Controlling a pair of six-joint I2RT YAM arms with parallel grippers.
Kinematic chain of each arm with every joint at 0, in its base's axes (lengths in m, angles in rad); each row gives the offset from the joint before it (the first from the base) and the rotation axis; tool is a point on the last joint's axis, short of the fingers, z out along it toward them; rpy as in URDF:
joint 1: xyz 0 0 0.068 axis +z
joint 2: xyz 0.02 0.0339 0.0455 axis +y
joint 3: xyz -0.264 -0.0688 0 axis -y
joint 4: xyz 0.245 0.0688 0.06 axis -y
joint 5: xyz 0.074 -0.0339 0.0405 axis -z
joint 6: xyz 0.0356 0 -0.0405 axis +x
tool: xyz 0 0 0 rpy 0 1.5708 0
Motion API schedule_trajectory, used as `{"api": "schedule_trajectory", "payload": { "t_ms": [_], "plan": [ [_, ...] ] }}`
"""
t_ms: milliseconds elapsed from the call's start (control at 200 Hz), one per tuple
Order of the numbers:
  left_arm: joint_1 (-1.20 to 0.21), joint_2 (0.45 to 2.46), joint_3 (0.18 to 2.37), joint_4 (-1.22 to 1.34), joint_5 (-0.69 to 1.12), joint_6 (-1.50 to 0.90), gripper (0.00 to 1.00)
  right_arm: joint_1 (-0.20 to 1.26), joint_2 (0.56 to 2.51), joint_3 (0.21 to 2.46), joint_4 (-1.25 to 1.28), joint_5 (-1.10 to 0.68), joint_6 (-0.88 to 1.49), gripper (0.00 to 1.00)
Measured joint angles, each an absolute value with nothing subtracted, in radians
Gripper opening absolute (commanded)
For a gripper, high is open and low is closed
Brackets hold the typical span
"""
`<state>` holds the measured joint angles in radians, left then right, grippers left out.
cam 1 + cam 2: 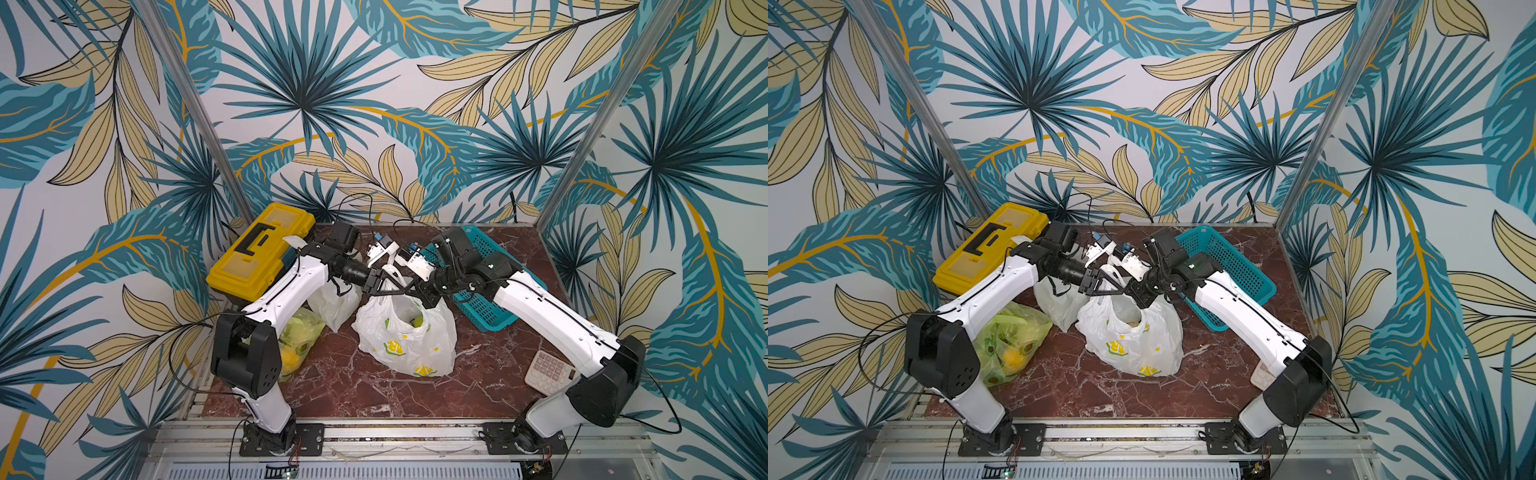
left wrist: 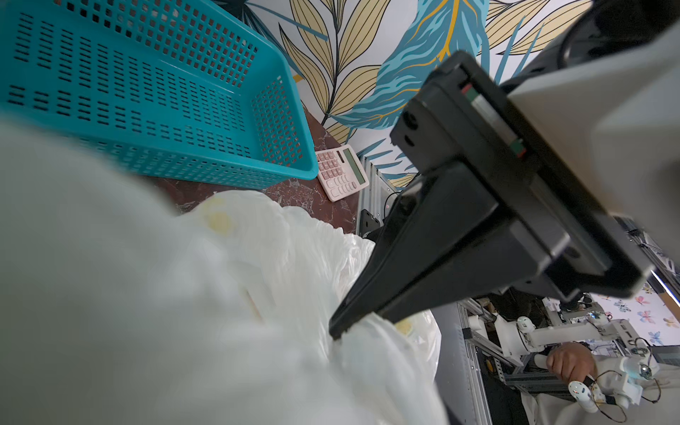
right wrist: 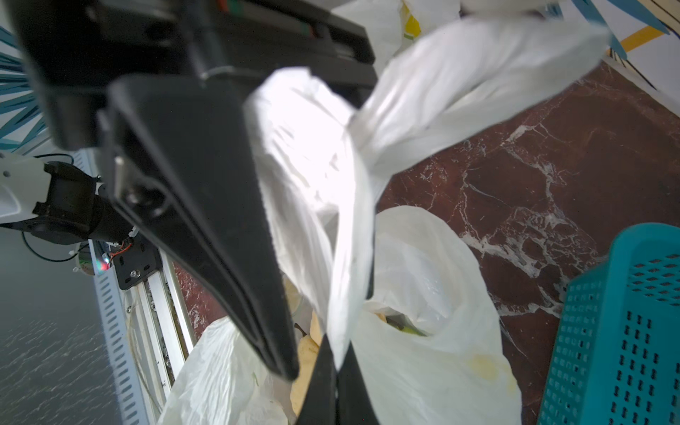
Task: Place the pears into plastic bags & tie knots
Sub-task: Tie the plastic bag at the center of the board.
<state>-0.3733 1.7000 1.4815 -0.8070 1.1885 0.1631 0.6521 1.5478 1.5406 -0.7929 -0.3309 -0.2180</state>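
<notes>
The lemon-print plastic bag stands mid-tabletop, with pears showing in its open mouth. The right gripper has its fingers pressed together, pinching the bag's plastic. A handle strip runs between the fingers of the left gripper; I cannot tell whether they grip it.

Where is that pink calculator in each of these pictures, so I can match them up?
In a top view: calculator on the table near the front right, beside the right arm.
In a top view: same place, half hidden behind that arm.
Left wrist view: mid-picture, off the teal basket's corner.
Right wrist view: not in it.
Shared landmark: the teal basket, in all four.
</notes>
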Motion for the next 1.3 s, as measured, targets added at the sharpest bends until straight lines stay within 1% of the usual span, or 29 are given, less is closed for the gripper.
{"api": "schedule_trajectory", "payload": {
  "t_ms": [120, 170, 235, 305, 360, 411, 451, 541, 606, 691, 741, 816, 996, 1151, 1302],
  "plan": [
    [-0.373, 1.707, 1.523, -0.814, 1.185, 0.15, 0.46, 0.661, 1.555, 1.541, -0.803, -0.334, -0.229, 0.0],
    [-0.373, 1.711, 1.542, -0.812, 1.185, 0.146, 0.45, 0.664, 1.558, 1.541, -0.804, -0.336, -0.233, 0.0],
    [-0.374, 1.715, 1.559, -0.809, 1.186, 0.139, 0.41, 0.666, 1.559, 1.541, -0.805, -0.337, -0.233, 0.0],
    [-0.377, 1.721, 1.567, -0.809, 1.188, 0.131, 0.33, 0.667, 1.559, 1.541, -0.804, -0.338, -0.232, 0.0],
    [-0.378, 1.726, 1.568, -0.807, 1.187, 0.133, 0.23, 0.667, 1.559, 1.541, -0.804, -0.338, -0.223, 0.1],
    [-0.378, 1.729, 1.568, -0.809, 1.186, 0.13, 0.11, 0.664, 1.558, 1.541, -0.802, -0.34, -0.199, 0.19],
    [-0.378, 1.73, 1.565, -0.807, 1.183, 0.138, 0.07, 0.659, 1.556, 1.541, -0.797, -0.348, -0.184, 0.26],
    [-0.377, 1.73, 1.556, -0.805, 1.158, 0.145, 0.06, 0.632, 1.531, 1.531, -0.761, -0.387, -0.105, 0.39],
    [-0.377, 1.73, 1.548, -0.805, 1.132, 0.15, 0.06, 0.606, 1.493, 1.509, -0.717, -0.409, -0.025, 0.41],
    [-0.381, 1.73, 1.543, -0.805, 1.102, 0.153, 0.07, 0.577, 1.454, 1.494, -0.65, -0.419, 0.119, 0.48],
    [-0.385, 1.73, 1.543, -0.805, 1.083, 0.153, 0.07, 0.569, 1.45, 1.489, -0.598, -0.42, 0.223, 0.53],
    [-0.398, 1.73, 1.543, -0.805, 1.056, 0.152, 0.09, 0.567, 1.458, 1.468, -0.502, -0.426, 0.363, 0.56],
    [-0.425, 1.73, 1.544, -0.805, 0.986, 0.131, 0.11, 0.567, 1.522, 1.408, -0.294, -0.416, 0.617, 0.56],
    [-0.431, 1.73, 1.547, -0.804, 0.938, 0.111, 0.12, 0.567, 1.557, 1.399, -0.211, -0.385, 0.735, 0.48],
    [-0.432, 1.73, 1.563, -0.804, 0.91, 0.095, 0.12, 0.577, 1.56, 1.387, -0.156, -0.354, 0.802, 0.45]
  ]
}}
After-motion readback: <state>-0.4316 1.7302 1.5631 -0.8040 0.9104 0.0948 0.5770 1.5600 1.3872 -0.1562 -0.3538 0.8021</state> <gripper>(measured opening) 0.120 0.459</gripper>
